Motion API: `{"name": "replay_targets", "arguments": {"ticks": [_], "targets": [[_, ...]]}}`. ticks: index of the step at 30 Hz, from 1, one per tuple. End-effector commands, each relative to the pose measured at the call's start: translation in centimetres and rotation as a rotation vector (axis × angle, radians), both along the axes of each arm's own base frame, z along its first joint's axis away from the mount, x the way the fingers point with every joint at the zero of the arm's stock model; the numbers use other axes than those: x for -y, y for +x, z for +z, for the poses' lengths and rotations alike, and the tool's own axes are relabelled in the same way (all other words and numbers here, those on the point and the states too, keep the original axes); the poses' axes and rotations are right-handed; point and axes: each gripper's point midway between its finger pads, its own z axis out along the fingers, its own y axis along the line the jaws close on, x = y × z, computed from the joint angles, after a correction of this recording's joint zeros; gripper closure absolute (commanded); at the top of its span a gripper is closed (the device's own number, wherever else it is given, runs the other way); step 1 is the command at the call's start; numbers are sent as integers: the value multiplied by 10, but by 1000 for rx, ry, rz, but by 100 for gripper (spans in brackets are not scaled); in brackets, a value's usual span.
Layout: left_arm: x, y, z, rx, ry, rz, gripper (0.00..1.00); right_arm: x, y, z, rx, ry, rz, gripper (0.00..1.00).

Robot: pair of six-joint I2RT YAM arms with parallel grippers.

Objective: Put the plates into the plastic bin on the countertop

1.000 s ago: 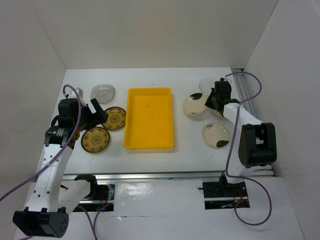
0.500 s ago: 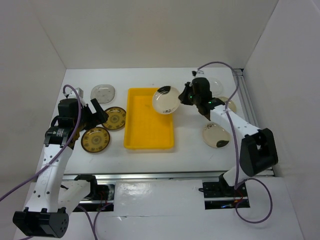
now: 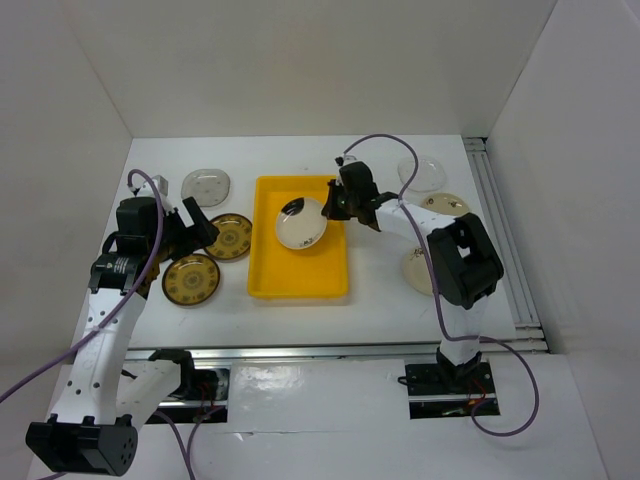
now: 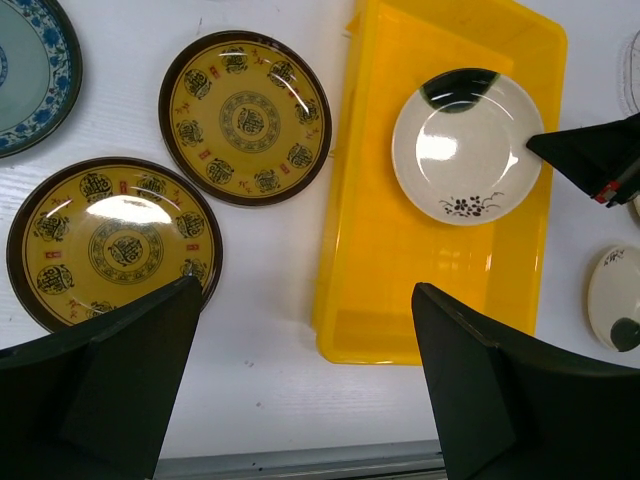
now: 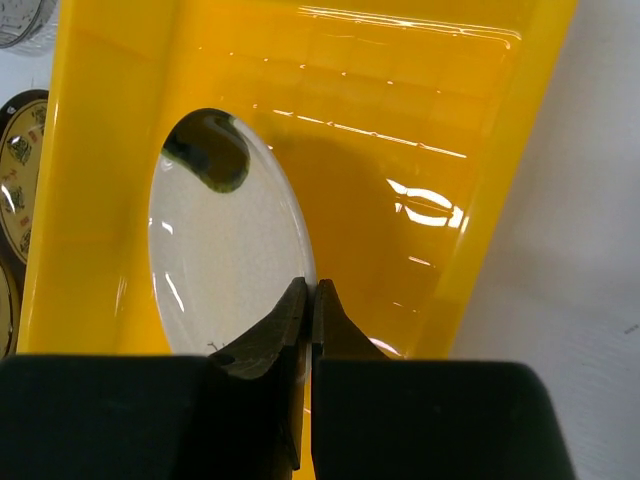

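Grips cream plate (image 3: 300, 223) by its rim in right pincer (image 5: 308, 290), over yellow bin (image 3: 300, 275): placement in hand. Needs lowering, then release. Shows left pincer (image 4: 305, 300) open, empty.

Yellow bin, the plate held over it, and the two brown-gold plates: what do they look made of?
Yellow bin: glossy moulded plastic; uniform colour, rounded rim, streaky reflections. Cream plate in the right gripper: probably glazed ceramic, possibly melamine; sharp highlights, painted dark marks. Brown-gold plates: glossy printed pattern; ceramic or melamine, cannot tell.
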Motion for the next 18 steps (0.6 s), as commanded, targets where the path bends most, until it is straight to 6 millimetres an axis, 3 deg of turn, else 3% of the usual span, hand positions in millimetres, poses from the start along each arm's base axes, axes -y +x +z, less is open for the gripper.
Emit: {"name": "replay_targets", "arguments": {"ticks": [1, 6, 11, 13, 15, 17, 18], "targets": [[1, 5, 9, 53, 7, -19, 0, -27, 16, 22, 83, 51, 39, 100], [1, 5, 9, 53, 7, -19, 0, -30, 20, 19, 84, 34, 26, 97], [1, 7, 4, 33, 8, -19, 0, -33, 19, 18, 78, 23, 26, 74], [-3, 8, 4, 32, 10, 7, 0, -37, 17, 18, 82, 18, 41, 56], [-6, 8, 0, 13, 14, 27, 0, -42, 13, 24, 91, 24, 53, 49], [-10, 8, -6, -11, 14, 63, 0, -46, 10, 40, 122, 26, 73, 41], [-12, 7, -8, -23, 12, 78, 0, -53, 8, 59, 157, 42, 79, 37]]}}
